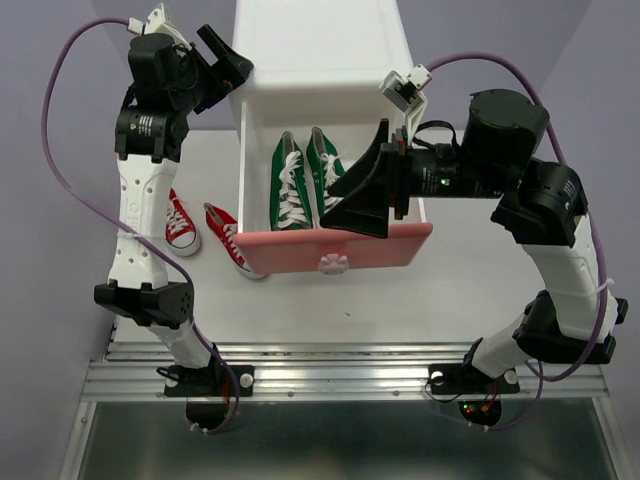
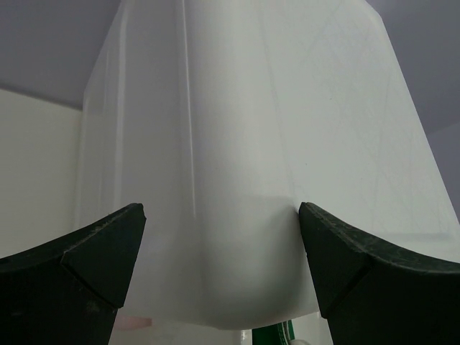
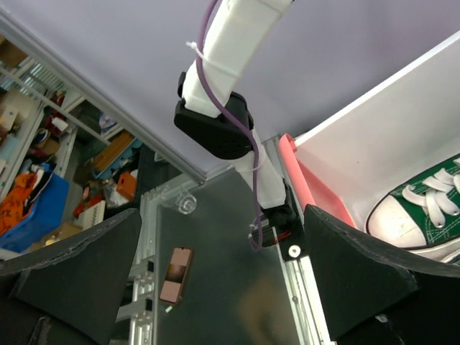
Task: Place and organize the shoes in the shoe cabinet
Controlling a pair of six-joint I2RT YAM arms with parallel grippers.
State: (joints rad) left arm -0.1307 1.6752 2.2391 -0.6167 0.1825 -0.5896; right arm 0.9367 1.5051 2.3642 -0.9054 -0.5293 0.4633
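The white shoe cabinet (image 1: 320, 55) stands at the back middle, with one pink-fronted drawer (image 1: 340, 247) pulled out toward me. The green pair (image 1: 301, 180) lies side by side inside the drawer. Two red sneakers are on the table to its left, one (image 1: 180, 222) near the left arm and one (image 1: 228, 240) against the drawer's left side. My left gripper (image 1: 228, 58) is open at the cabinet's front left corner, and that corner (image 2: 230, 158) sits between its fingers. My right gripper (image 1: 345, 203) is open and empty above the drawer's right part. A green toe (image 3: 424, 208) shows beside it.
The drawer's bunny knob (image 1: 335, 262) faces the arm bases. The left arm's base (image 3: 215, 122) and the metal rail at the table's near edge (image 1: 340, 375) lie in front. A strip of green shoe (image 2: 277, 336) shows below the cabinet corner.
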